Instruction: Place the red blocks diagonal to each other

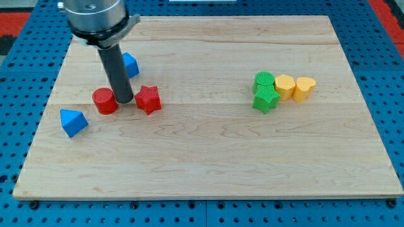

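Camera view shows my tip resting on the pale wooden board, in the narrow gap between the two red blocks. There are no fingers on this rig to be apart or together: the arm ends in a straight dark rod, and only its lower end meets the table top.

Just to the view's left of my tip sits the red cylinder block, close enough that I cannot tell whether it touches the rod. Just to the view's right lies the red star-shaped block, also very near the tip. The two red blocks stand almost level with each other, side by side across the view.

Behind the rod, toward the view's top, a blue block peeks out, partly hidden, its shape unclear. Toward the view's lower left lies a blue pyramid-like block, apart from the red pair.

Well away at the view's right, a green cylinder block and a green star-shaped block touch a yellow block and a yellow heart-shaped block, all clustered together.
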Controlling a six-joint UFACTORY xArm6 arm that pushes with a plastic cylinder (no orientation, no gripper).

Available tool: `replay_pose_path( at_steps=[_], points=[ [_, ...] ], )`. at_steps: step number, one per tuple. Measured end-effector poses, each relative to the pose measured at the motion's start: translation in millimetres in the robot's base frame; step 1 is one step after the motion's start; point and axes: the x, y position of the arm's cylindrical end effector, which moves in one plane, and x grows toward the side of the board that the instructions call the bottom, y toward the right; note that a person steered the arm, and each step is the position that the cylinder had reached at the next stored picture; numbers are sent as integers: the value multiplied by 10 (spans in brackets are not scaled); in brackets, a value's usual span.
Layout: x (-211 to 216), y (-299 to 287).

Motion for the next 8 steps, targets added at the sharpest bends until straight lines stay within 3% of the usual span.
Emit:
replay_pose_path(
  at_steps=[1,3,5,7,8],
  points=[
    [70,-26],
    [620,-28],
    [342,-507],
    [191,-223],
    [154,-773]
  ],
)
